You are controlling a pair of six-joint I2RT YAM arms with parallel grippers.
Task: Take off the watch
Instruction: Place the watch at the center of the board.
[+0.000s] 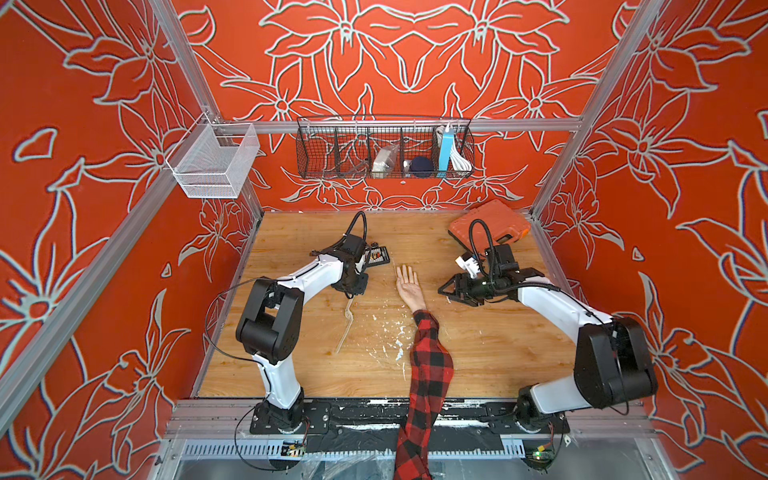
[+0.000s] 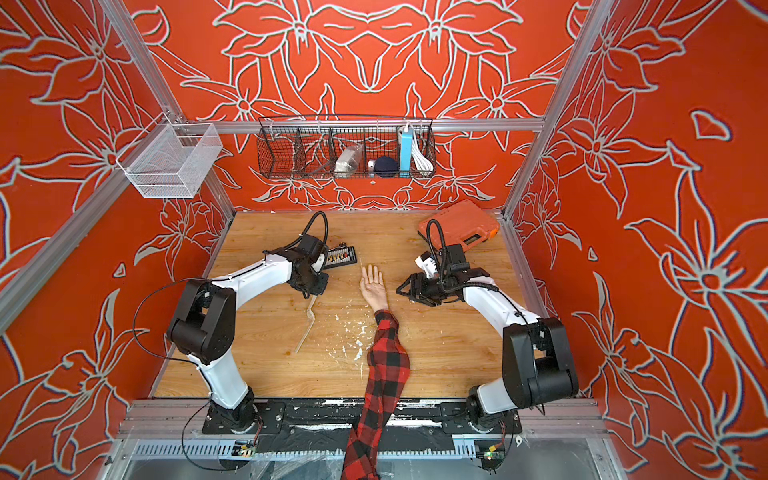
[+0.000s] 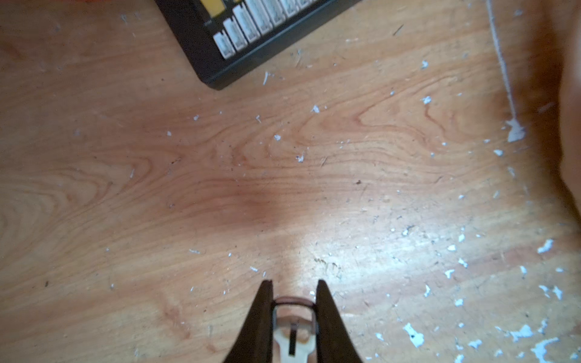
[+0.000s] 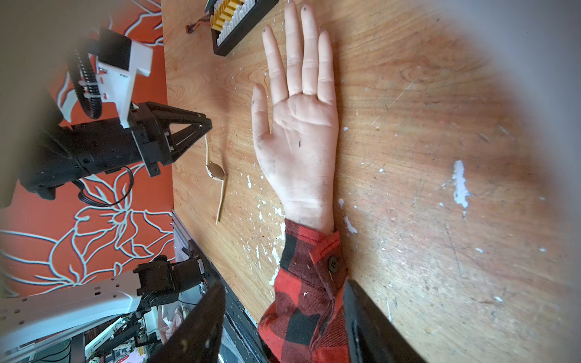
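My left pincer (image 3: 294,284) is pressed tight on one end of the watch (image 4: 214,171). The strap's buckle is squeezed between its two dark fingers (image 3: 261,320). From the tip of this pincer the thin cream strap runs to the small round face. The other half of the strap then trails over the wooden table (image 1: 478,345), back toward my side. I cannot tell if the face touches the wood.

My right pincer (image 4: 284,283) is spread wide and has nothing in it. Its wrist view shows a red and black checked sleeve (image 4: 308,298) between its fingers. In both top views, though, this pincer sits off to the side of the arm, not around it.

Between my two pincers lies a hand (image 1: 409,286), palm up, with its fingers flat and pointing away from me. The watch is off the hand. It is by my left pincer, and the hand is apart from it, nearer my right pincer. Little white flecks (image 1: 399,332) dot the wood by the sleeve.

Just past my left pincer sits a black board (image 1: 379,254) with rows of small white and yellow bits. Farther past my right pincer, in the back corner, is an orange case (image 1: 490,226). On the far wall hangs a black wire basket (image 1: 384,149) with a few things in it. A white basket (image 1: 212,162) hangs high beyond my left pincer.
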